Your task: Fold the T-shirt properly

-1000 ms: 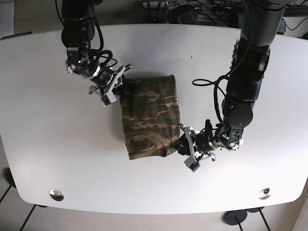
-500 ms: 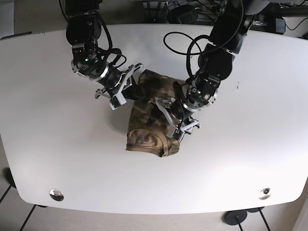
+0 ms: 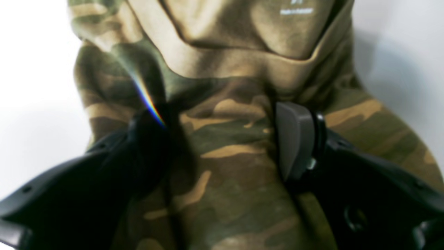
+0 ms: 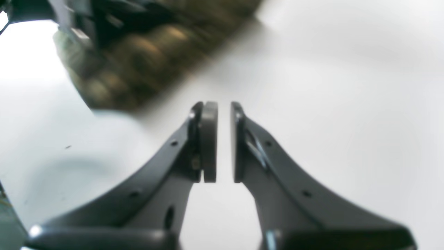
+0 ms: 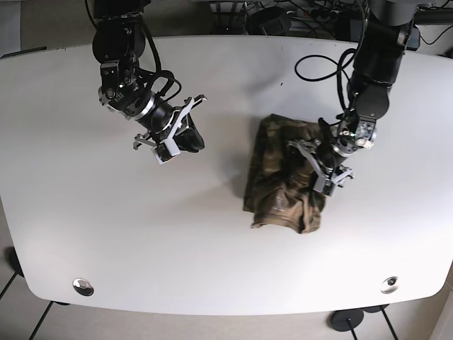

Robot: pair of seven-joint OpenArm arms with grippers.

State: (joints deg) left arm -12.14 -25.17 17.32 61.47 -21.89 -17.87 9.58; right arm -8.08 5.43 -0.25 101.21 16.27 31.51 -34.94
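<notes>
Nearest the base camera, toward 6 o'clock, the white table (image 5: 212, 269) lies bare apart from two small metal fittings near its front corners. Farther back, at roughly 3 o'clock of the table's centre, the camouflage T-shirt (image 5: 283, 184) sits as a rumpled, partly folded bundle, its lower edge toward 6 o'clock. The left gripper (image 5: 320, 165) rests on the bundle's 3 o'clock side. In the left wrist view, the left gripper's fingers (image 3: 295, 139) stand apart with camouflage cloth between and beneath them; the collar band and a printed label show beyond, toward 12 o'clock. Whether those fingers pinch the cloth cannot be told from either view.

Well apart, at about 10 o'clock of the table's centre, the right gripper (image 5: 177, 131) hangs over bare tabletop, clear of the T-shirt. In the right wrist view, its pads (image 4: 209, 139) stand close together with a narrow gap, holding nothing; the T-shirt appears blurred toward 11 o'clock. At 12 o'clock, beyond the table's far edge, dark cables (image 5: 283, 18) lie tangled.
</notes>
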